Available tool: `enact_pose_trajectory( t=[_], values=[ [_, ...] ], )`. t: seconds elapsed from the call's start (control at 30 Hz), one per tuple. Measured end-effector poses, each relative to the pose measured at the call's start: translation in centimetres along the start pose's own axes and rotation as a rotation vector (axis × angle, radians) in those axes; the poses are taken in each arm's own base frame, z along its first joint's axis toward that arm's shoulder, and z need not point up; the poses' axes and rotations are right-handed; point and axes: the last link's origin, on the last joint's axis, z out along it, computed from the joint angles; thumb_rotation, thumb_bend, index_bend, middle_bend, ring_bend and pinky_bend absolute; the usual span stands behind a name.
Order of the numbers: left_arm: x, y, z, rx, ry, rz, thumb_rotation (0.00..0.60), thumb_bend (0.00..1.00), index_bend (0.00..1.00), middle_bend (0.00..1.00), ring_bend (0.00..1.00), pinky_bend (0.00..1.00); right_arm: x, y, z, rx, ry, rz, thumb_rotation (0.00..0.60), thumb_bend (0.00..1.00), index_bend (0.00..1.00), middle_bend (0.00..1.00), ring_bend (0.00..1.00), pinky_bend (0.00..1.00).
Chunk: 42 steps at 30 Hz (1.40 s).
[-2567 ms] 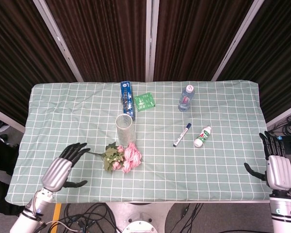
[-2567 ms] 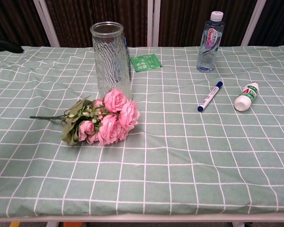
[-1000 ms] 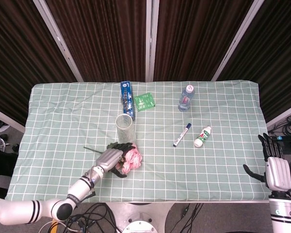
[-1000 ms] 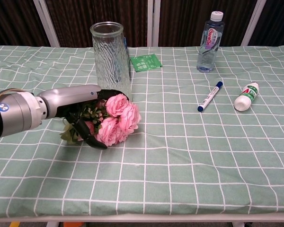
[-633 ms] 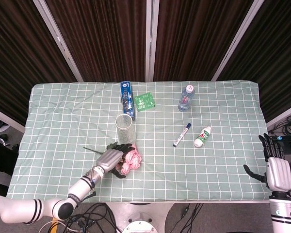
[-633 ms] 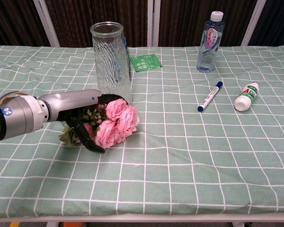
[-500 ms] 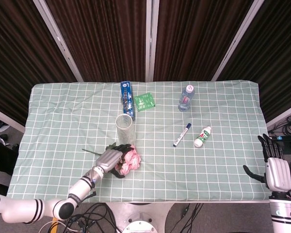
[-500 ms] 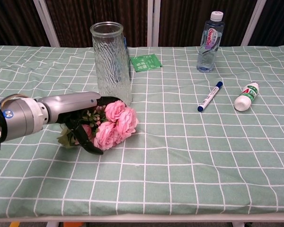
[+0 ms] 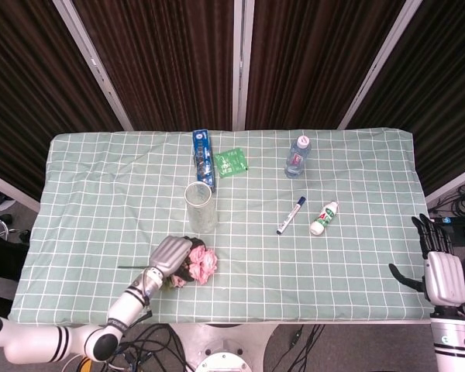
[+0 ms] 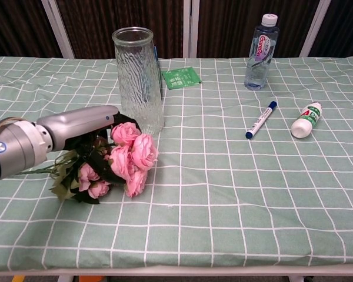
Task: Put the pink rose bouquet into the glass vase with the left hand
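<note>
Left hand (image 10: 85, 126) wraps around the pink rose bouquet (image 10: 115, 161) near the leafy part just behind the blooms, fingers closed on it, lower left of the chest view. In the head view the same hand (image 9: 169, 253) sits low and left of centre, bouquet (image 9: 195, 264) poking out to its right, thin stem trailing left. Cannot tell if the bouquet is off the cloth or resting on it. The glass vase (image 10: 137, 80) stands upright just above and right of the hand in the chest view, nothing inside it; in the head view it is above the bouquet (image 9: 201, 205), close but apart.

Right hand (image 9: 442, 271) hangs at the lower right edge of the head view, off the table's corner, fingers spread, holding nothing.

Green checked tablecloth (image 9: 333, 256) covers the table. Behind the vase a blue toothpaste box (image 9: 202, 158) and a green packet (image 9: 232, 162). Upper right of centre a water bottle (image 10: 260, 52), upright. Right of centre a blue-capped marker (image 10: 261, 119) and a small white bottle with green label (image 10: 306, 119), both lying flat, near each other but apart.
</note>
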Motion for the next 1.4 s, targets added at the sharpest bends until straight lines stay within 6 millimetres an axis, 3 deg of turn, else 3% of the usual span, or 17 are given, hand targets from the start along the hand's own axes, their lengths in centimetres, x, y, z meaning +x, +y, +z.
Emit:
enact_pose_trajectory(
  t=[0.33,0.53,0.77,1.03,1.27,1.4],
  values=[
    [1.9,-1.1,-2.3,0.000,0.099,0.022,0.600,0.16,0.46,0.48,0.48,0.62,0.1,0.1,-0.1,-0.012,-0.006,-0.002,0.600,0.12,0.00,0.00,0.00,0.00],
    [4.6,-2.4,-4.3,0.023,0.197,0.036,0.600,0.16,0.47,0.50,0.50,0.63,0.2,-0.2,-0.1,-0.008,-0.003,-0.005,0.600,0.12,0.00,0.00,0.00,0.00],
    [10.1,-4.3,-7.5,0.061,0.380,0.030,0.600,0.16,0.47,0.50,0.50,0.63,-0.2,-0.1,-0.5,-0.005,-0.013,-0.014,0.600,0.12,0.00,0.00,0.00,0.00],
    [16.7,-4.2,-9.4,0.012,0.728,-0.048,0.600,0.16,0.48,0.50,0.50,0.63,-0.7,0.1,-0.9,-0.004,-0.027,-0.021,0.600,0.12,0.00,0.00,0.00,0.00],
    [21.5,-3.2,-10.0,-0.155,1.108,-0.300,0.600,0.17,0.49,0.50,0.50,0.64,-0.8,0.0,-0.9,-0.001,-0.030,-0.024,0.600,0.12,0.00,0.00,0.00,0.00],
    [23.2,-2.0,-9.8,-0.274,1.231,-0.471,0.600,0.17,0.50,0.50,0.50,0.64,-1.0,0.0,-0.9,0.004,-0.047,-0.030,0.600,0.12,0.00,0.00,0.00,0.00]
  ],
)
